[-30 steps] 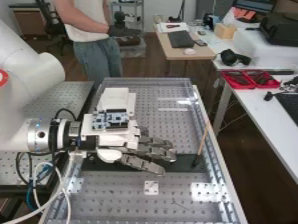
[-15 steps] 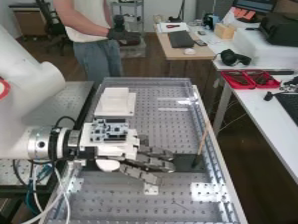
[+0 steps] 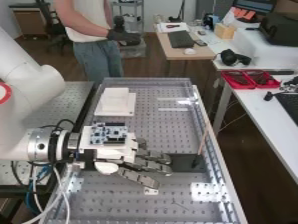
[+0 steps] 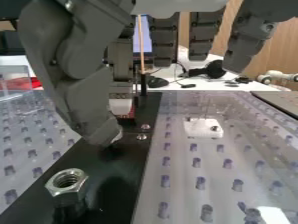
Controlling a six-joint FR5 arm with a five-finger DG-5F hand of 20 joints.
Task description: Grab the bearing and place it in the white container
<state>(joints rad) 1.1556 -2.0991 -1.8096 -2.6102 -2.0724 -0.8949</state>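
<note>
Nearest on the surface, toward its near edge, lay a small white plate. Just beyond it the hand was over the dark strip, its fingers loosely spread, slightly bent, with nothing in their hold. Beneath the hand, on the strip's end by the surface's left edge, the bearing sat on a dark post; it had a nut's hexagonal outline.

Lining up the grasp seemed the step in hand. The fingertips appeared to reach past the bearing, so the hand was best drawn back toward the left edge before lowering, with thumb and fingers on opposite flat sides. A light, level pinch and a straight lift would clear the post; a sideways pull might jam it or tip the piece out.

Toward the right edge stood a thin stick, well away from such a lift. Farther off, toward the far left corner, was the white container, calling for a high carry and a low release.
</note>
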